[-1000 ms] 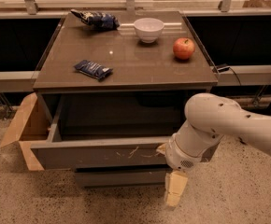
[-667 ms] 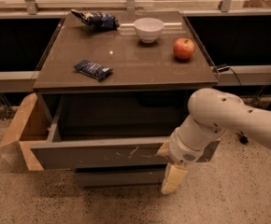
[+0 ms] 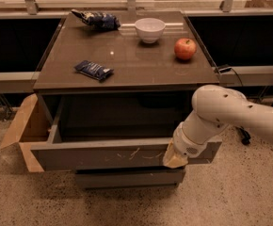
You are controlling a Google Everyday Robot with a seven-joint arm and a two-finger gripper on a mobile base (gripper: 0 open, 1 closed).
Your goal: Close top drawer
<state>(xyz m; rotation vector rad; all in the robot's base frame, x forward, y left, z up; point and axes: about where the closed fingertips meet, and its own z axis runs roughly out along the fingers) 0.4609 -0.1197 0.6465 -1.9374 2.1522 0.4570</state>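
The top drawer (image 3: pixel 103 157) is pulled well out from under the brown tabletop. Its flat grey front has whitish scratches near the middle and right. Its inside is dark. My gripper (image 3: pixel 175 158) hangs at the end of the white arm, right against the drawer front near its right end, at the height of the panel. The arm comes in from the right edge of the view.
On the tabletop (image 3: pixel 141 65) lie a dark blue snack packet (image 3: pixel 93 70), a blue chip bag (image 3: pixel 97 19), a white bowl (image 3: pixel 149 29) and a red apple (image 3: pixel 185 49). A cardboard box (image 3: pixel 26 126) stands left of the cabinet. A lower grey drawer front (image 3: pixel 127 178) sits beneath.
My gripper has moved in against the drawer front. The drawer stands about as far out as before.
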